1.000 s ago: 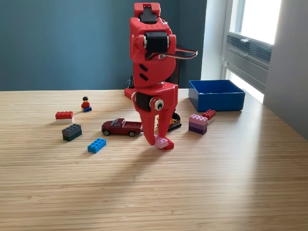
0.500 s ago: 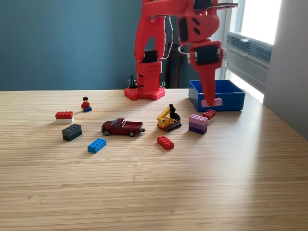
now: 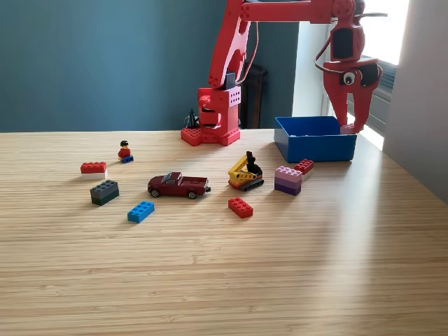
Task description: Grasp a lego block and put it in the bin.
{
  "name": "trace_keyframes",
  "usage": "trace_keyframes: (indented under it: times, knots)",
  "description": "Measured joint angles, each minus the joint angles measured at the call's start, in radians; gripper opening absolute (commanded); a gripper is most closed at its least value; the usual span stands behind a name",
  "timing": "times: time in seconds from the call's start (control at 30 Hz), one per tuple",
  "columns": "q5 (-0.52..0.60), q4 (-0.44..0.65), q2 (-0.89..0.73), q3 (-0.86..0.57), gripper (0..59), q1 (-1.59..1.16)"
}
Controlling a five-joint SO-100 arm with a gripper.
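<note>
Several loose pieces lie on the wooden table (image 3: 224,280), none of them touched by the arm. Nearest the camera are a small blue brick (image 3: 141,211) and a red brick (image 3: 240,207). Behind those sit a dark grey block (image 3: 104,192), a maroon toy car (image 3: 178,185), a yellow toy digger (image 3: 246,173) and a pink-and-purple stack (image 3: 288,180) with a small red brick (image 3: 304,166) just beside it. Farther back on the exterior view's left are a red-and-white brick (image 3: 93,169) and a minifigure (image 3: 124,150).

Beyond these, toward the exterior view's right, stands the bin (image 3: 313,148), its front wall hiding most of the inside, so whether any brick already lies in it cannot be told. The red arm, based at the back of the table (image 3: 213,119), reaches across and holds the gripper (image 3: 352,124) pointing down over the bin's near right corner. Its jaws stand slightly apart along their length, and a small pale pink piece (image 3: 348,129) shows at the tips, seemingly pinched there, though it is too small to be sure it is gripped rather than just released.

My judgement is that the carry is essentially finished and the drop is what is left: parting the jaws should let the piece fall inside, provided the tips sit within the wall rather than over the rim.
</note>
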Motion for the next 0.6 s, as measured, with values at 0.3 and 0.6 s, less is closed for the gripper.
trace_keyframes:
  times: [0.3,0.6]
  knots:
    - [-0.049,0.153,0.0,-0.046,5.7,-0.126]
    - [-0.163,0.161,0.0,0.071,10.0,-0.183]
